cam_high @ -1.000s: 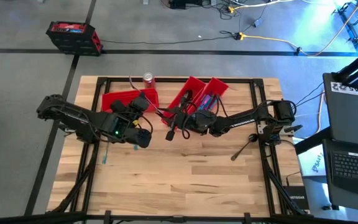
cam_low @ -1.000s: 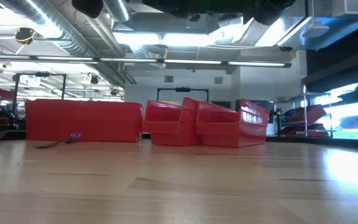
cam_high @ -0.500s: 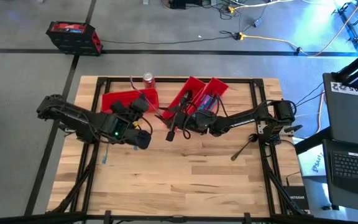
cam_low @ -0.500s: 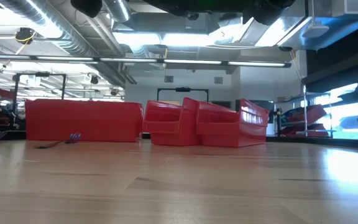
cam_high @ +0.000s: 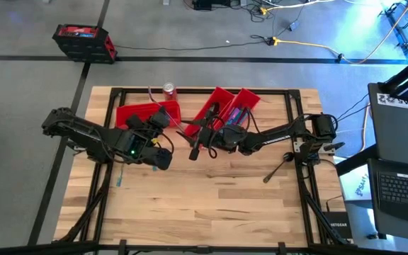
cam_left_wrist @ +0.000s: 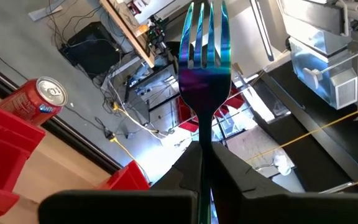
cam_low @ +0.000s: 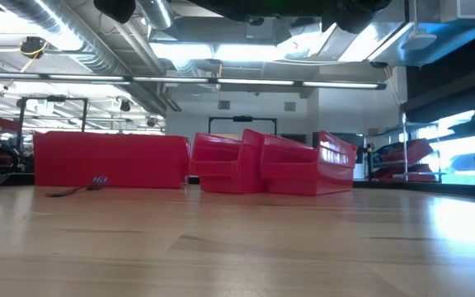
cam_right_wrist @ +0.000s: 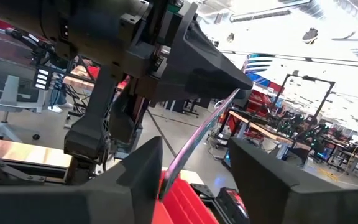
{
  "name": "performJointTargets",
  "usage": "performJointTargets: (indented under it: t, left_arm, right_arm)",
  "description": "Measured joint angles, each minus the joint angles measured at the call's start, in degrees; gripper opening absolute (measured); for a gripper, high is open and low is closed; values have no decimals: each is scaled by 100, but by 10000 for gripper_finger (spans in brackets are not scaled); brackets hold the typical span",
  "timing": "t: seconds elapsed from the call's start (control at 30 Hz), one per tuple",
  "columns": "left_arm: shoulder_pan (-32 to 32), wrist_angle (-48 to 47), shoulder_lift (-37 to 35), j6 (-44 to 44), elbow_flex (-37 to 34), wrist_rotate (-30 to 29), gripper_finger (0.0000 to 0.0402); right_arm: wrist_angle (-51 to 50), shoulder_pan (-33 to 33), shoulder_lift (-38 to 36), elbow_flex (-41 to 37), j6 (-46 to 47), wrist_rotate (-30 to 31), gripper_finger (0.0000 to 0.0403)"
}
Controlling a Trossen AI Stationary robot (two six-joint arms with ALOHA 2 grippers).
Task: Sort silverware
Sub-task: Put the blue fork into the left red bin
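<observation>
My left gripper (cam_high: 168, 120) is shut on an iridescent blue-purple fork (cam_left_wrist: 202, 68), held in the air near the middle of the table, in front of the red bins (cam_high: 218, 106). My right gripper (cam_high: 198, 140) faces it from the table's right side. Its fingers are open and stand on either side of the fork's free end (cam_right_wrist: 182, 155); whether either finger touches it, I cannot tell. More silverware lies in a bin (cam_high: 236, 113). A dark spoon (cam_high: 278, 167) lies flat on the table at the right, and a blue utensil (cam_high: 119, 177) lies flat at the left. My left gripper pinches the fork's handle (cam_left_wrist: 202, 146) between its two fingers. The fingers come level from the table's left side and lie across the fork. The fork sticks out on both sides of the fingertips, tines (cam_left_wrist: 204, 28) away from my right gripper, lifted clear of the table.
A wide red bin (cam_high: 146, 113) stands at the far left, with two narrower ones (cam_low: 270, 169) beside it. A red soda can (cam_high: 168, 89) stands at the far edge. The near half of the wooden table (cam_high: 204, 205) is bare.
</observation>
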Motion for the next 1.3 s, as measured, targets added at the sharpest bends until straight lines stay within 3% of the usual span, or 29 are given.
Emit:
performJointTargets:
  t: [0.6,1.07,1.3]
  left_arm:
    - [-17,-17,-9,-2,0,-83,2]
    - [-154,-3,-9,419,0,-35,6]
    - [-190,-15,19,555,-7,100,71]
  right_arm:
    - [-20,-117,2,0,329,5,8]
    - [-26,-99,4,-2,109,277,1]
    - [-7,-101,4,11,100,152,0]
